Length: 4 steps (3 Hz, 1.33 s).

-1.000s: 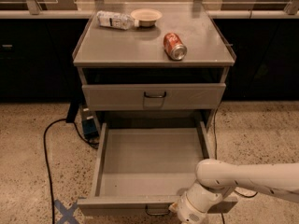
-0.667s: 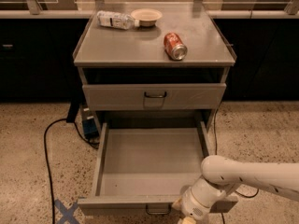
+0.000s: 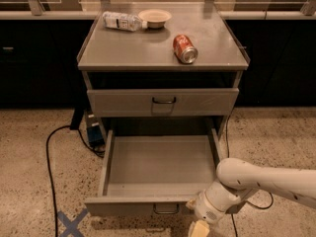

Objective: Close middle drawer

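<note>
While the middle drawer (image 3: 158, 163) juts camera-ward, gripper (image 3: 199, 228) hangs front-right.

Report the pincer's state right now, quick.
Pincer: open. It is down low by the right end of the front panel of the pulled-out middle drawer.

No lettering or brand can be read. The red can (image 3: 185, 49) and the plastic bottle (image 3: 122, 20) on the desk (image 3: 133, 48), well beyond the gripper (image 3: 200, 227), bear illegible markings. A blue X (image 3: 69, 223) marks the floor at left of the gripper, which sits low at the front right corner of the open middle drawer (image 3: 158, 164).
</note>
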{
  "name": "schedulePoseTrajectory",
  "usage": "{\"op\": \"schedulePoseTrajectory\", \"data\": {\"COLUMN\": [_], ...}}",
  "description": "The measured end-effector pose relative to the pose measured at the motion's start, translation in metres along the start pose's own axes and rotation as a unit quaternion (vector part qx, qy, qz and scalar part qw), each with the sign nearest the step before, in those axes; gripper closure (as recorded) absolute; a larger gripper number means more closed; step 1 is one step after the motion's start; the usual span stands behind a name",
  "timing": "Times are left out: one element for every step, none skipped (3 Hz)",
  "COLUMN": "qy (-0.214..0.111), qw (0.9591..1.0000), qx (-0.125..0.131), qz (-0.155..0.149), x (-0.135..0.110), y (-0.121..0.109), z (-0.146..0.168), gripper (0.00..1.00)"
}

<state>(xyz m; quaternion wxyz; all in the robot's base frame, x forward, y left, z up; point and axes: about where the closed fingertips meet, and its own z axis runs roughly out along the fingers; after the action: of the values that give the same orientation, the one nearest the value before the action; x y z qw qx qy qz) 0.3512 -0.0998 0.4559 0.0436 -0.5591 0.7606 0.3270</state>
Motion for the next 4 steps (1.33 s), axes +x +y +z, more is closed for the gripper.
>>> {"op": "schedulePoseTrajectory", "data": {"qy": [0.004,0.015,0.017,0.017], "qw": [0.9999,0.9995,0.9998,0.9998], "qx": [-0.014,-0.028,-0.004,-0.004], "qz": [0.003,0.005,0.003,0.003], "x": [0.002,-0.006,-0.032,-0.032], "y": [-0.001,-0.018,-0.057,-0.057], "z": [0.013,0.034,0.025,0.025], "gripper": [0.00,0.00,0.00,0.00]}}
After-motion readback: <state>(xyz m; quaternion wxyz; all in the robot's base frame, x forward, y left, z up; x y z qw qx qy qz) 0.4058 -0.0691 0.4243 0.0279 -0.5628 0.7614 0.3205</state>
